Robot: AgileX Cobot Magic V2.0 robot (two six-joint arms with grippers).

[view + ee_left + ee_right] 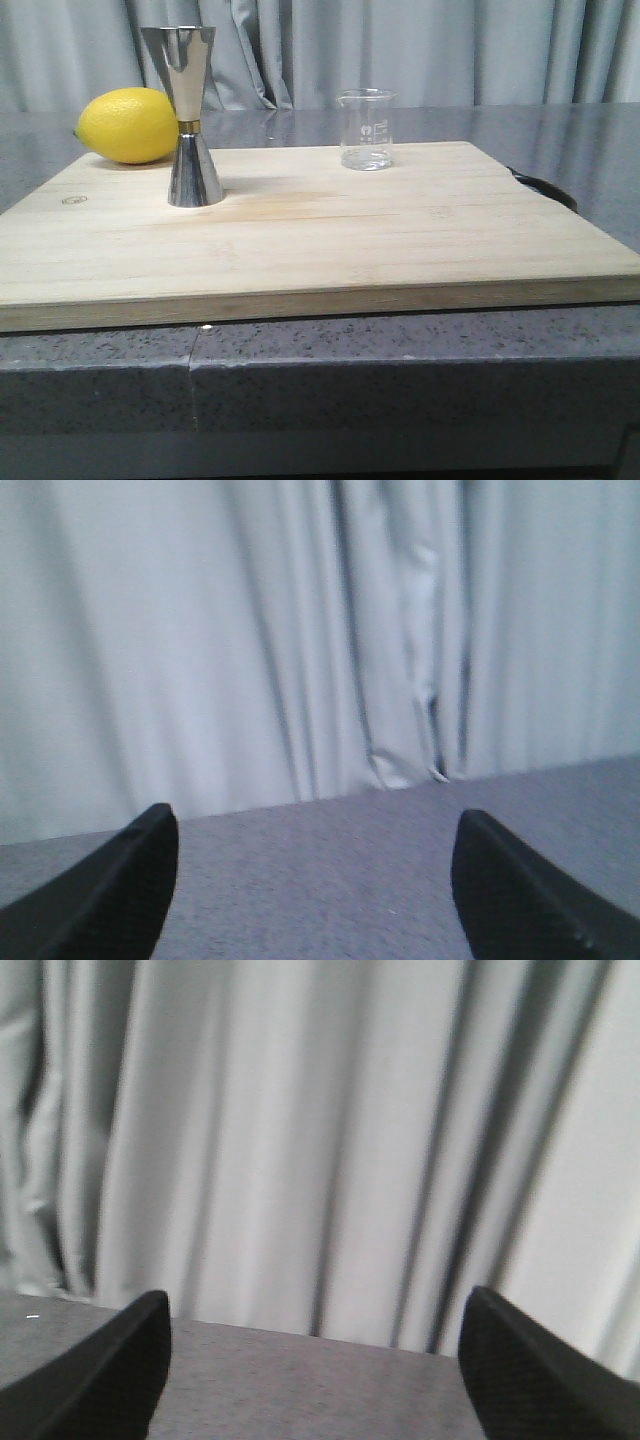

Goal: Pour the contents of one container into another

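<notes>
Front view: neither arm appears; both pincers are out of this frame, so the items cannot be placed against them here.
Lemon: far left of the wooden board, touching its back edge. Not part of the pour; judged a bystander item.
Jigger: upright on the board, wide mouth up, gold band at the waist, just in front of and right of the lemon. Standing open-end up suits its role as the receiving vessel.
Beaker: upright near the board's back edge, well apart to the right of the jigger. Contents cannot be confirmed; any liquid is too clear to tell. The gap between the two vessels leaves room for a side grasp, in my judgement.
Worktop: grey speckled surface carrying the board.
Left pincer: spread wide, nothing between its fingers. It looks over bare worktop toward the curtain; no task item lies between or ahead of its fingers.
Right pincer: likewise spread wide and empty, facing the curtain; neither beaker nor jigger is near it in its own view.
Stage: judged not begun; both vessels untouched.
Next need: one pincer must come to the beaker and close on its wall below the lip.
Risk: thin glass, smooth sides; slip or tip is possible on a poor grasp.
</notes>
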